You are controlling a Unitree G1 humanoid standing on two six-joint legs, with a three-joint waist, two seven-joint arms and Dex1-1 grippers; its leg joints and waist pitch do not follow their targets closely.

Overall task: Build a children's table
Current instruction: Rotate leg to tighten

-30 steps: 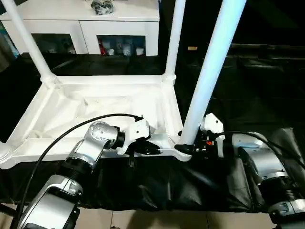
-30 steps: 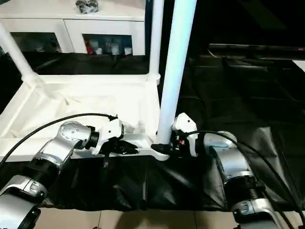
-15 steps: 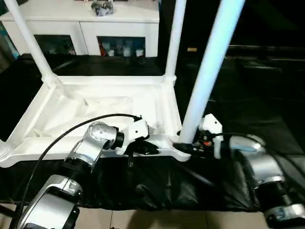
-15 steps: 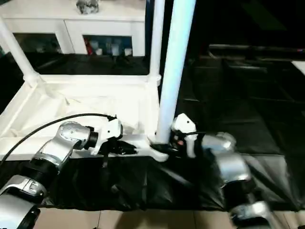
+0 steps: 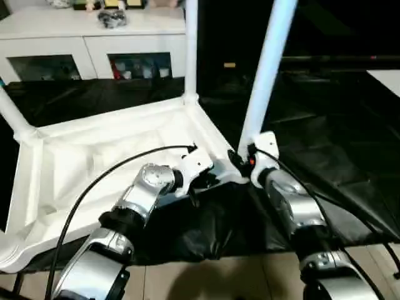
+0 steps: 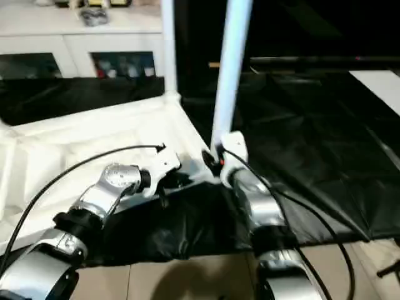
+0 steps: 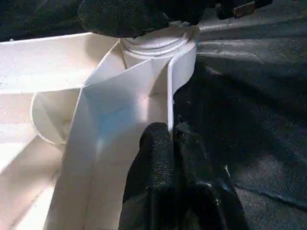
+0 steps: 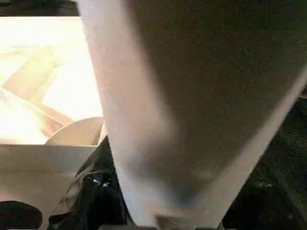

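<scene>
Upturned children's table (image 5: 94, 156) shows three upright legs (image 5: 265, 69); two tools grip it.

The tops of two upright legs, the near leg (image 5: 265, 75) and the far leg (image 5: 190, 47), are running out past the upper edge. At the near leg's base, the right gripper (image 5: 240, 164) is sitting partly in front of the leg, so its fingers are staying unreadable. In the right wrist view that leg (image 8: 192, 110) is blurring into a pale mass. Behind the far leg, the cabinet (image 5: 81, 47) contents are appearing too small to identify.
</scene>
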